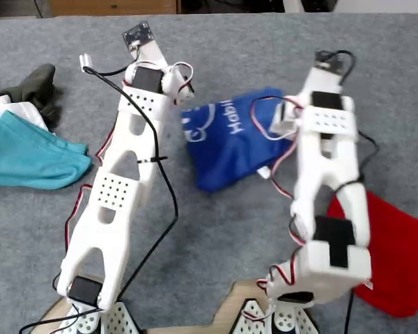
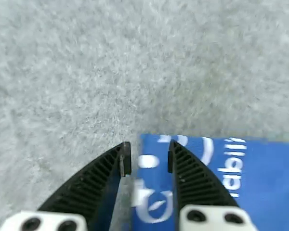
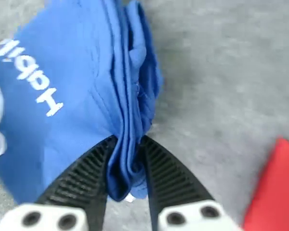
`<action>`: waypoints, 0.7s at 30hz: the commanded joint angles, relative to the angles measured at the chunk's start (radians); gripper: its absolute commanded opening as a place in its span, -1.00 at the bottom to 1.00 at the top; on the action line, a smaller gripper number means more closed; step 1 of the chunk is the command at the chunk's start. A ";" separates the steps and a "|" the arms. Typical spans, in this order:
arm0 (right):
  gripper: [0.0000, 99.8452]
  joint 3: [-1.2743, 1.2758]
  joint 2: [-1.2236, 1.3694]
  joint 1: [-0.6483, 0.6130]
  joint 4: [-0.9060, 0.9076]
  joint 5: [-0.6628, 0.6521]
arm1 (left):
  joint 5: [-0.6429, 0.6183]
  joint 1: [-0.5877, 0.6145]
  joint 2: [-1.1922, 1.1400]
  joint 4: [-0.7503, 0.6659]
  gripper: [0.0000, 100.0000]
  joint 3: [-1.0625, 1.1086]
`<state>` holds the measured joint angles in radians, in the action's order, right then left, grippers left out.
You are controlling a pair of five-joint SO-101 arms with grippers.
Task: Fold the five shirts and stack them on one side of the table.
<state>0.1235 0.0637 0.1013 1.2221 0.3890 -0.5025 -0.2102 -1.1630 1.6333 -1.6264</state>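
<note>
My right claw (image 3: 127, 140) pinches the blue shirt (image 3: 62, 96) fold — left claw (image 2: 147, 156) spread, straddling opp. corner — shirt btwn both.

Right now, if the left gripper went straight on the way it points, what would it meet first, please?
The left gripper would probably meet the corner of the blue shirt first, between its open fingers; just past it is grey table covering. Depth is unclear.

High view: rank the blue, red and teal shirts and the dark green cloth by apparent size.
1. Blue shirt, red shirt: alike; an arm and the frame edge cut off the red one.
2. Teal shirt.
3. Dark green cloth.
</note>
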 commanded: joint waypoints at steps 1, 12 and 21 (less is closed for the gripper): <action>-0.99 -0.025 -0.142 0.097 0.066 -0.020 | 0.060 0.025 0.136 0.040 -0.71 -0.046; -0.99 -0.024 -0.269 0.479 0.284 -0.212 | 0.193 0.166 0.325 0.126 -0.71 -0.040; -0.99 -0.025 -0.277 0.871 0.414 -0.509 | 0.272 0.241 0.392 0.127 -0.71 -0.040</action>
<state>0.1235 -0.1511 0.8500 1.6042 -0.0361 -0.2539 0.0046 -0.8500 1.7499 -1.6280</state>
